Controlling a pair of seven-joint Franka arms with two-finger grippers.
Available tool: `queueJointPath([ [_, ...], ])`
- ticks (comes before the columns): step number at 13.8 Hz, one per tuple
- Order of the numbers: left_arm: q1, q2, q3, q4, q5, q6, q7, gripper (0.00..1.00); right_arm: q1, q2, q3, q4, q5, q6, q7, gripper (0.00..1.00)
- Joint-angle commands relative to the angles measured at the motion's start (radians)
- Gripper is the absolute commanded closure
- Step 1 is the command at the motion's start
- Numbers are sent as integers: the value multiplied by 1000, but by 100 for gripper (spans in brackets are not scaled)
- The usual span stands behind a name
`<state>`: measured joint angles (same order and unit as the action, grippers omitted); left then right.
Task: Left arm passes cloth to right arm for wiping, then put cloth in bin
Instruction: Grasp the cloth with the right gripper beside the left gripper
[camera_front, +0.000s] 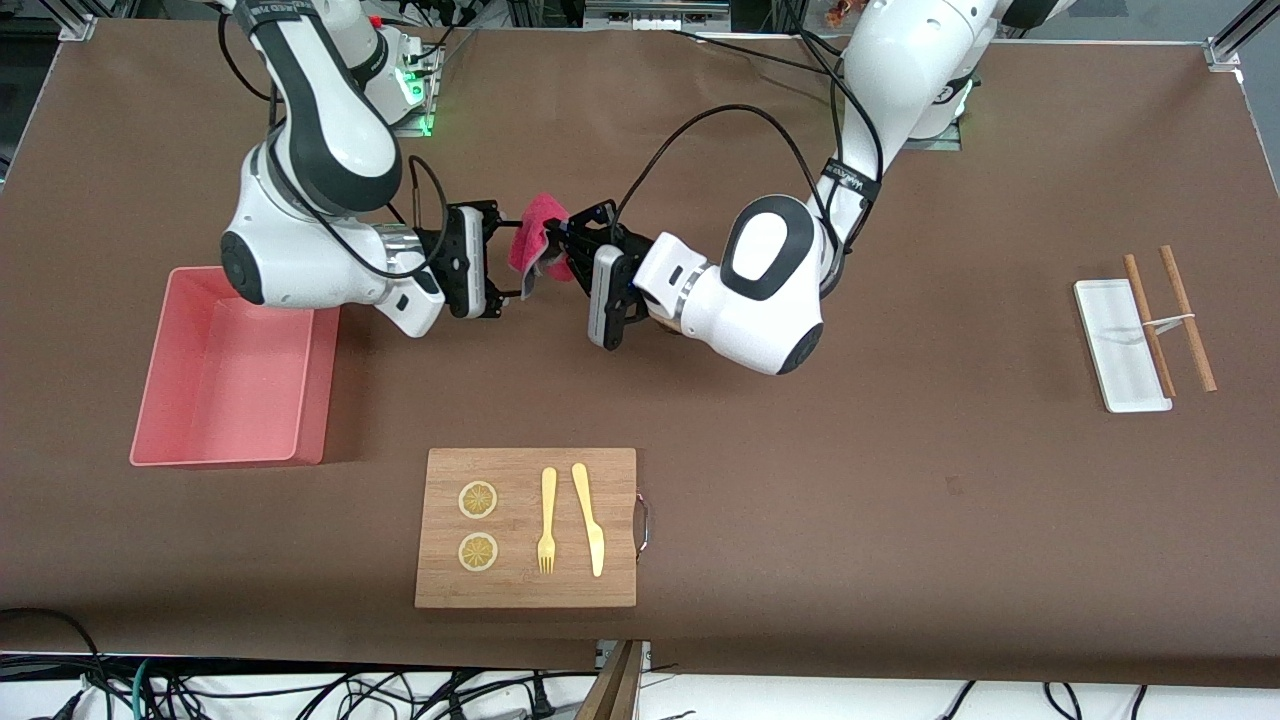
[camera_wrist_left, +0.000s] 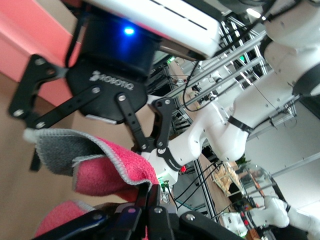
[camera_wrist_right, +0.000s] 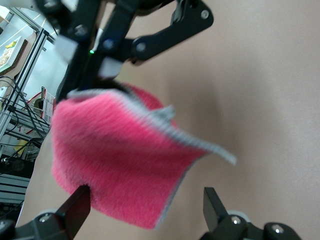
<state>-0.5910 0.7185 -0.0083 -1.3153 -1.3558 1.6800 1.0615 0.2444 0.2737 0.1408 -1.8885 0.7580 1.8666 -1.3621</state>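
Observation:
The crimson-pink cloth (camera_front: 537, 232) hangs in the air between the two arms, over the bare table mid-way along its length. My left gripper (camera_front: 556, 240) is shut on one edge of it; in the left wrist view the fingertips (camera_wrist_left: 157, 187) pinch the cloth (camera_wrist_left: 117, 170), whose grey backing folds outward. My right gripper (camera_front: 518, 258) faces it, open, with one finger on each side of the cloth's free end. In the right wrist view the cloth (camera_wrist_right: 115, 160) sags between the spread fingers of the right gripper (camera_wrist_right: 145, 192) without being clamped. The salmon-pink bin (camera_front: 310, 385) sits below the right arm's elbow.
A wooden cutting board (camera_front: 525, 470) lies nearer the front camera, carrying two lemon slices (camera_front: 478, 500), a yellow fork (camera_front: 547, 520) and a knife (camera_front: 588, 518). Toward the left arm's end are a small white tray (camera_front: 1120, 345) and chopsticks (camera_front: 1187, 318).

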Motion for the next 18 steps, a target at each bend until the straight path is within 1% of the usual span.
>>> queueJointPath([
  [1,-7,1,-12,-16,-40,-8,101,100,9,-5,-3,-18,24,29,44,0],
  [3,-6,-1,-12,-16,-42,-8,101,100,26,-5,-3,-17,24,42,90,2],
  [4,-4,-1,-12,-16,-42,-9,103,100,27,-7,-3,-17,24,42,92,11],
  [5,-6,-1,-12,-16,-42,-8,103,100,29,-7,-3,-17,24,42,92,25],
  [6,-6,-1,-12,-16,-42,-8,103,100,29,-8,-3,-17,24,36,98,45],
  [8,-4,-2,-12,-15,-42,-8,103,100,29,-11,-4,-20,24,28,124,72],
  [9,-3,-2,-12,-16,-42,-9,103,100,29,-13,-4,-20,24,28,135,81],
  [13,2,-5,-12,-16,-42,-12,103,100,29,-13,-4,-20,24,28,143,95],
  [14,3,-5,-12,-15,-42,-13,103,100,29,-14,-4,-18,23,26,141,100],
  [18,2,-5,-12,-15,-42,-13,103,100,26,-22,-9,-9,20,20,141,100],
])
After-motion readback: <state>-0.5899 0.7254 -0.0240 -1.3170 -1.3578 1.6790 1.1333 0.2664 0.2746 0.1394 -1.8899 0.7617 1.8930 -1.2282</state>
